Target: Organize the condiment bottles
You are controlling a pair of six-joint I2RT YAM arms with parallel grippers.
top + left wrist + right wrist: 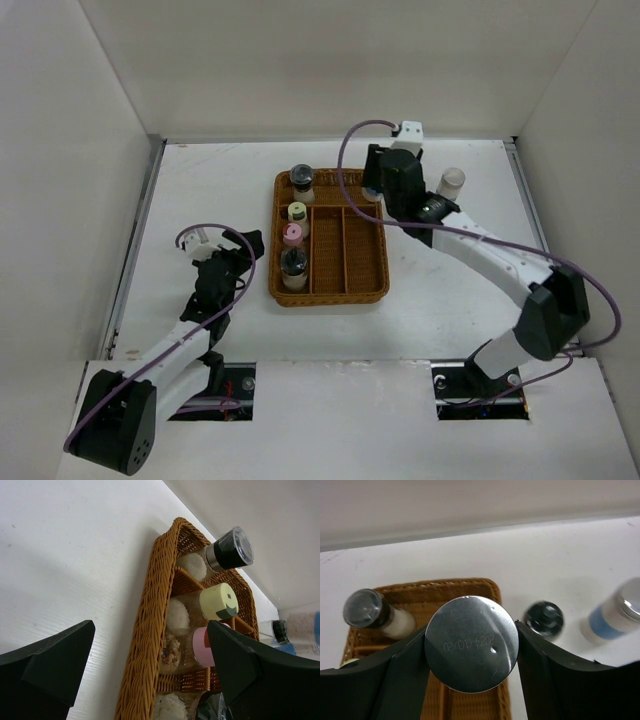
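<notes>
The right gripper is clamped on a silver-topped bottle over the wicker tray's far right corner, four capped bottles of white or brownish seasoning stand in the tray's left column, a black-capped bottle and a blue-labelled bottle stand right of the tray, and the left gripper gapes left of it.

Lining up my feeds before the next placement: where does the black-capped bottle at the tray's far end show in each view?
Top external: black-capped bottle in the farthest slot of the wicker tray's left column.
Left wrist: upper right, at the top of the row.
Right wrist: left side, left of the silver-topped bottle in the right gripper.
Shared landmark: the wicker tray.
</notes>
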